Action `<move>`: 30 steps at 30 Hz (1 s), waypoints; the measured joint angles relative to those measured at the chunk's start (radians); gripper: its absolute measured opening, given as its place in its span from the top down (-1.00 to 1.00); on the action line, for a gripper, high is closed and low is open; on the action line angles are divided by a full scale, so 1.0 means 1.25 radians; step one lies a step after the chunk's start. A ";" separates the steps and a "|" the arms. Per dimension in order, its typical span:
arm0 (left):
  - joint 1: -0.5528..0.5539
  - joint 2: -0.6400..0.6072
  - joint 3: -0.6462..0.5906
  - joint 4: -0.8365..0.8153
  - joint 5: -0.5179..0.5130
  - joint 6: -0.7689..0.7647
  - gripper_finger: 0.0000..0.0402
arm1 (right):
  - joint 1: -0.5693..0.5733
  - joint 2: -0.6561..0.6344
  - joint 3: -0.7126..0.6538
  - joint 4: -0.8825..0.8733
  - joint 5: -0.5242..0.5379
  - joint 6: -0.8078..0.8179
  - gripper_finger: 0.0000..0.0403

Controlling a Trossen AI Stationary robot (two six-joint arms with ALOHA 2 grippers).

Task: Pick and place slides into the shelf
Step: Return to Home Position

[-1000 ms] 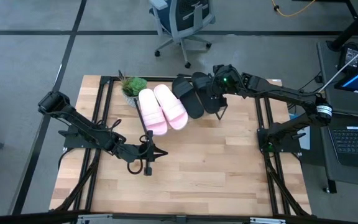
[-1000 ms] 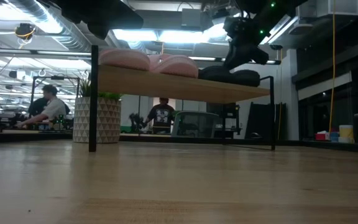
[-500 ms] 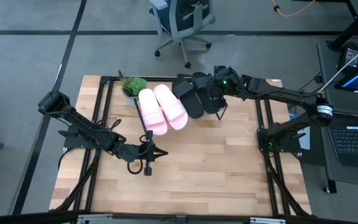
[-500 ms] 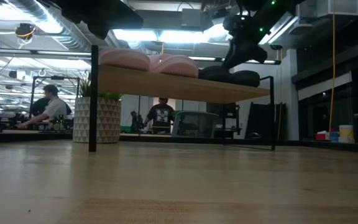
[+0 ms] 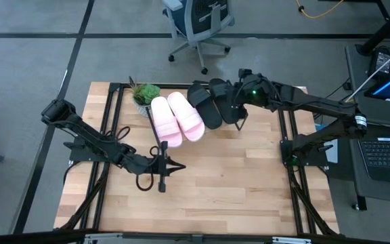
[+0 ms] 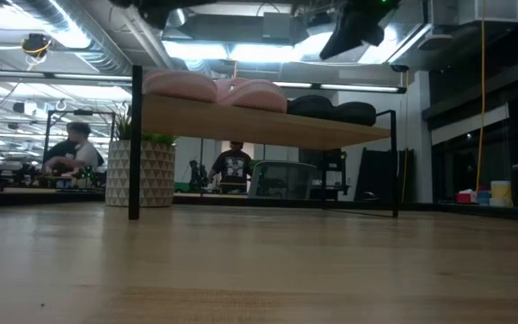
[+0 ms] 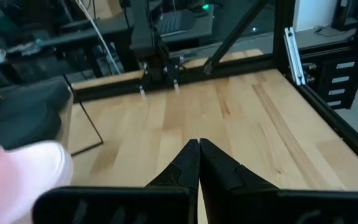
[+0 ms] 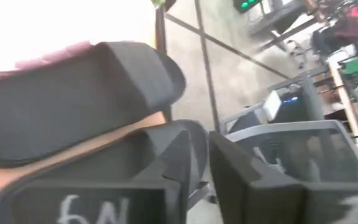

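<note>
Two pale pink slides [image 5: 176, 118] and two black slides [image 5: 213, 102] lie side by side on the shelf [image 6: 259, 121], the slanted wood board on a black wire frame; seen level, the pink pair [image 6: 218, 90] is left of the black pair [image 6: 335, 110]. My right gripper [image 5: 240, 120] hovers above the black pair's right end [image 6: 329, 52], its fingers close together, touching nothing. Its wrist view shows a black slide [image 8: 73, 106] just ahead of the gripper [image 8: 207, 140]. My left gripper [image 5: 180, 167] waits shut over mid-table [image 7: 199, 149].
A small potted plant [image 5: 144, 93] stands at the shelf's far left end [image 6: 142, 171]. Bare wood tabletop [image 5: 235, 183] stretches from the shelf to the near edge. An office chair [image 5: 198, 24] stands on the floor beyond the table. People sit in the room behind.
My right gripper has risen from just above the rightmost black slide to well clear of the shelf, drifting slightly toward the table's right. The slide stays lying on the board. The left arm has barely moved.
</note>
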 joint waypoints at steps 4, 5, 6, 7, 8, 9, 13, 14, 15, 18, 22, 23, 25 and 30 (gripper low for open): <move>0.000 0.000 0.032 -0.001 0.000 0.042 0.98 | 0.037 -0.004 0.037 -0.091 -0.001 0.055 0.89; 0.000 -0.003 0.041 -0.001 0.000 0.061 0.98 | 0.048 -0.003 0.050 -0.118 -0.002 0.070 0.94; 0.000 -0.011 0.050 -0.006 0.001 0.083 0.98 | 0.061 -0.003 0.062 -0.142 -0.002 0.084 0.96; 0.001 -0.021 0.063 -0.020 0.010 0.103 0.98 | 0.077 -0.005 0.071 -0.157 -0.001 0.097 0.97; 0.005 -0.035 0.075 -0.041 0.029 0.121 0.98 | 0.093 -0.005 0.077 -0.165 -0.001 0.109 0.96; 0.012 -0.053 0.090 -0.073 0.056 0.127 0.98 | 0.110 -0.007 0.082 -0.172 -0.001 0.123 0.95; 0.071 -0.135 0.132 -0.180 0.237 0.119 0.99 | 0.185 -0.009 0.098 -0.183 -0.011 0.159 0.97; 0.091 -0.155 0.135 -0.190 0.276 0.112 1.00 | 0.203 -0.009 0.099 -0.187 -0.025 0.171 0.98; 0.114 -0.173 0.135 -0.200 0.312 0.102 1.00 | 0.219 -0.009 0.097 -0.189 -0.039 0.190 0.98; 0.174 -0.208 0.135 -0.259 0.354 0.097 1.00 | 0.262 -0.010 0.076 -0.193 -0.123 0.251 0.94; 0.226 -0.223 0.123 -0.310 0.355 0.102 0.99 | 0.310 -0.038 -0.024 -0.149 -0.214 0.337 0.94; 0.233 -0.224 0.113 -0.303 0.355 0.115 0.99 | 0.325 -0.053 -0.060 -0.119 -0.214 0.355 0.96; 0.245 -0.235 0.097 -0.303 0.355 0.137 1.00 | 0.351 -0.094 -0.138 -0.046 -0.212 0.377 0.97; 0.270 -0.322 0.047 -0.309 0.362 0.126 1.00 | 0.396 -0.235 -0.315 0.152 -0.210 0.397 0.95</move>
